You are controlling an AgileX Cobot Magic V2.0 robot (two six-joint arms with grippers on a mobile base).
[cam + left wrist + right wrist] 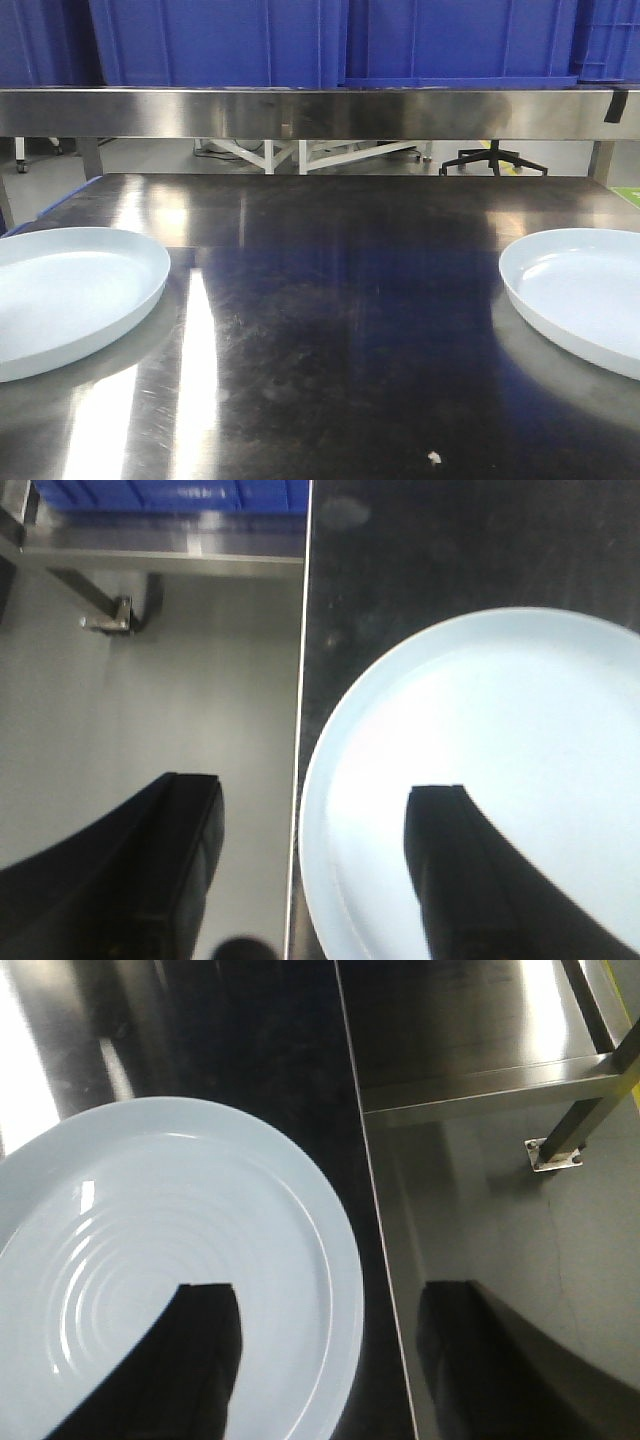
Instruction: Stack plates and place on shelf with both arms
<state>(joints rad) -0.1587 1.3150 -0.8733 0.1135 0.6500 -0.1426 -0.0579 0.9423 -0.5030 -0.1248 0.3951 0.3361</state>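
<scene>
Two pale bluish-white plates lie flat on the steel table: one plate point(65, 295) at the left edge, the other plate point(590, 295) at the right edge. Neither gripper shows in the front view. In the left wrist view the left gripper point(315, 805) is open, straddling the left rim of its plate point(500, 750); one finger is over the plate, the other beyond the table edge. In the right wrist view the right gripper point(330, 1305) is open, straddling the right rim of its plate point(170, 1260) the same way. The shelf point(320, 110) runs along the back, above the table.
Blue crates point(330, 40) stand on the steel shelf. The dark steel table point(330, 330) stretches between the plates. Its left edge point(300, 730) and right edge point(375, 1220) drop to the grey floor. A table leg foot point(555, 1150) is bolted to the floor at the right.
</scene>
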